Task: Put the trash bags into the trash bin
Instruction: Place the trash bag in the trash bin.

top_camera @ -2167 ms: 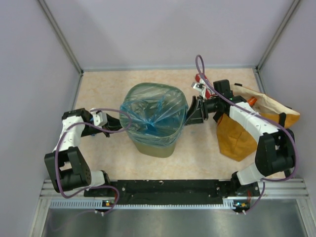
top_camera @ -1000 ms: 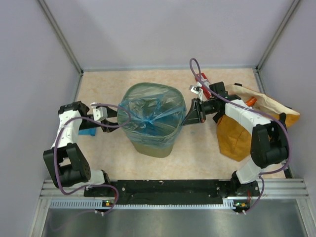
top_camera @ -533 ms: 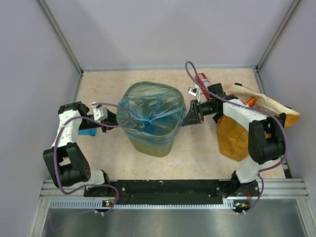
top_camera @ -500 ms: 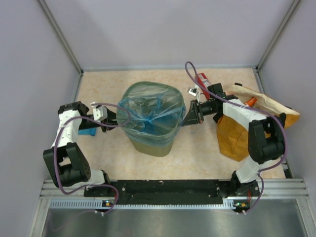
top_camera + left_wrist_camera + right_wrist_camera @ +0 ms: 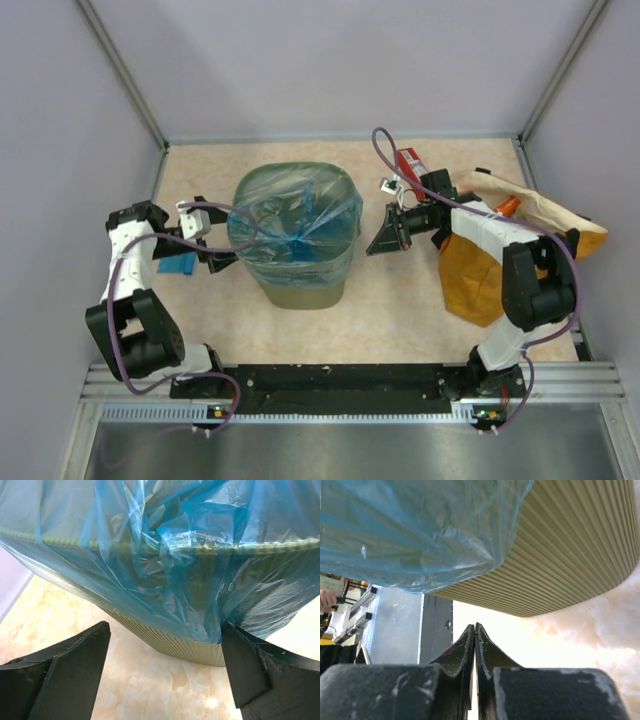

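While the crinkly light-blue film trash bag [image 5: 295, 215] drapes over the olive-green ribbed trash bin [image 5: 305, 290], your left gripper [image 5: 166, 630] gapes beside it; right gripper [image 5: 474, 627] pressed together, just clear opposite.

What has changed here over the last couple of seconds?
The bin, with the blue bag over it, slid to the left. The left hand drew back to the left and opened wide, apparently letting go of the bag's edge. The right hand was against the bin and now sits shut, apart from it. The orange sack and the red box stayed put.
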You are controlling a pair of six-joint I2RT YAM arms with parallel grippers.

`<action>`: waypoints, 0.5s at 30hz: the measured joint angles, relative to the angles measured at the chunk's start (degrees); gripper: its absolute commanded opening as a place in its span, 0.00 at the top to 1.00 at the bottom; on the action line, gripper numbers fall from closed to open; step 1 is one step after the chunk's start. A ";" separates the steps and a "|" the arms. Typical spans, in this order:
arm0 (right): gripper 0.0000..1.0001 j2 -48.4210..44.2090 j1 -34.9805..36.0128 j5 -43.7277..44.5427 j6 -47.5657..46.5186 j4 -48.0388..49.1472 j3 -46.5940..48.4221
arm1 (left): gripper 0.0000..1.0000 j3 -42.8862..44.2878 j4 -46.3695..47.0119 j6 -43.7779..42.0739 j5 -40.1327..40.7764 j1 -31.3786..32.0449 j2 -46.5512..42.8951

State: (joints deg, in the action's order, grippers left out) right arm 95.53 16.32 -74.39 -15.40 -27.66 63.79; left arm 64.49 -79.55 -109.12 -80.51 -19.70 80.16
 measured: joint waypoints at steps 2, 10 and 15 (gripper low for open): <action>1.00 0.02 -0.02 0.26 0.02 0.15 -0.35 | 0.05 0.31 -0.02 0.37 0.37 -0.11 -0.02; 0.32 0.66 -0.02 -1.57 3.02 -0.07 0.37 | 0.24 0.11 -0.17 1.18 0.96 -0.15 -0.44; 0.14 2.21 0.00 -5.20 4.92 0.24 3.69 | 0.28 -2.08 0.04 1.16 0.50 -0.31 -2.40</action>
State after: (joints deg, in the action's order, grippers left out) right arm 97.73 16.32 -79.59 -10.48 -27.42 67.48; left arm 62.41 -79.50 -107.96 -80.01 -20.01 77.76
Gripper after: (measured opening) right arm 0.808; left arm 0.726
